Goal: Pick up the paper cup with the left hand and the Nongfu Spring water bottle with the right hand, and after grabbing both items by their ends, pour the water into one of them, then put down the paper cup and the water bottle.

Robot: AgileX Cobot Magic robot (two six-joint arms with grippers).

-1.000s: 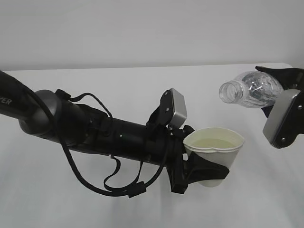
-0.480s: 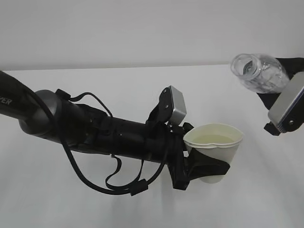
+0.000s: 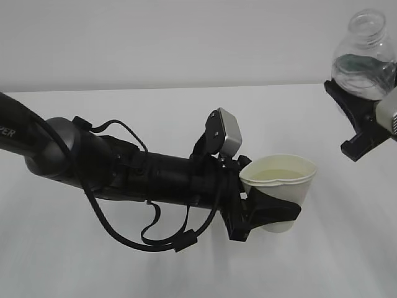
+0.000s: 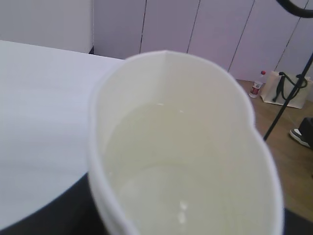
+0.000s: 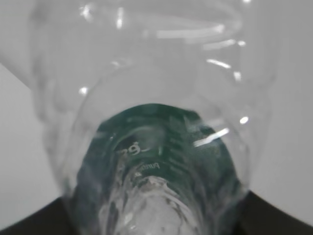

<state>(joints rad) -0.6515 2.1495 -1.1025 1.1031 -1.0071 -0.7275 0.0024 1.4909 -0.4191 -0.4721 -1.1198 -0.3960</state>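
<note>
Cup: small white tapered paper cup (image 3: 279,186) clamped in black left gripper (image 3: 263,211), level, holding clear water (image 3: 279,177).
Bottle: clear ribbed plastic bottle (image 3: 366,56) gripped by black right gripper (image 3: 363,102), mouth up, far right, to prevent spillage.

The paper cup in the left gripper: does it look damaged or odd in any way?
Yes. The paper cup is squeezed out of round; in the left wrist view its rim is dented inward. It holds water, and no spill is visible on the table.

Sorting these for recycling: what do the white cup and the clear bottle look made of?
The white tapered cup looks like matte paper: a rolled rim, dented out of round by the grip. The clear ribbed bottle looks like thin glossy plastic: see-through, with sharp highlights.
</note>
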